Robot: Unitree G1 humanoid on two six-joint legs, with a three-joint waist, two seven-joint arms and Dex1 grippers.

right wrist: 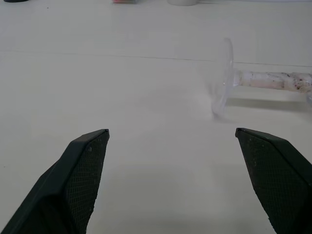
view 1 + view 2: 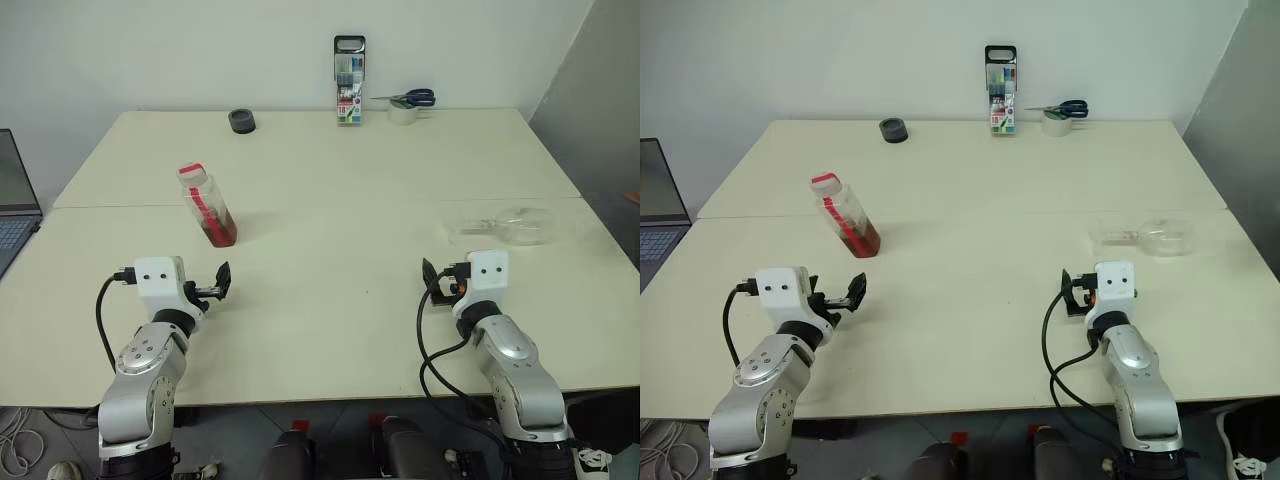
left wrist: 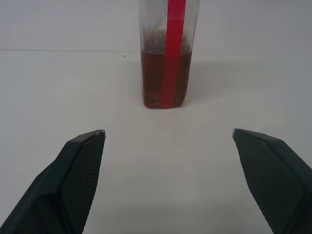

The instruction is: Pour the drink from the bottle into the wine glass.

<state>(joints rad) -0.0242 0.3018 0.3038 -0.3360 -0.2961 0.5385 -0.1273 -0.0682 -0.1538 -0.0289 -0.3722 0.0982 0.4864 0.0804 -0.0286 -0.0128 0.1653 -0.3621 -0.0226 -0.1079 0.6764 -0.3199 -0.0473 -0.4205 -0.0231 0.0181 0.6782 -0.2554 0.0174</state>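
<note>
Bottle (image 2: 207,205): upright on your worktop (image 2: 330,290), at 12 o'clock of the left gripper (image 3: 168,141), capped, drink (image 3: 163,78) inside.
Wine glass (image 2: 505,226): lying on its side, empty, at 1 o'clock of the right gripper (image 1: 170,141).
Fingers: both pairs spread, empty.
Progress: nothing done; you must grasp, right the glass, uncap, pour.

One bottle (image 2: 207,205), one wine glass (image 2: 505,226), two tape rolls (image 2: 241,121), one scissors (image 2: 412,98), one marker pack (image 2: 349,80), one laptop (image 2: 14,200).

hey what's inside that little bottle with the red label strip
The bottle holds a reddish-brown drink filling its lower part, with foam at the waterline; above that it looks empty. The red label strip covers a band of the contents.
</note>
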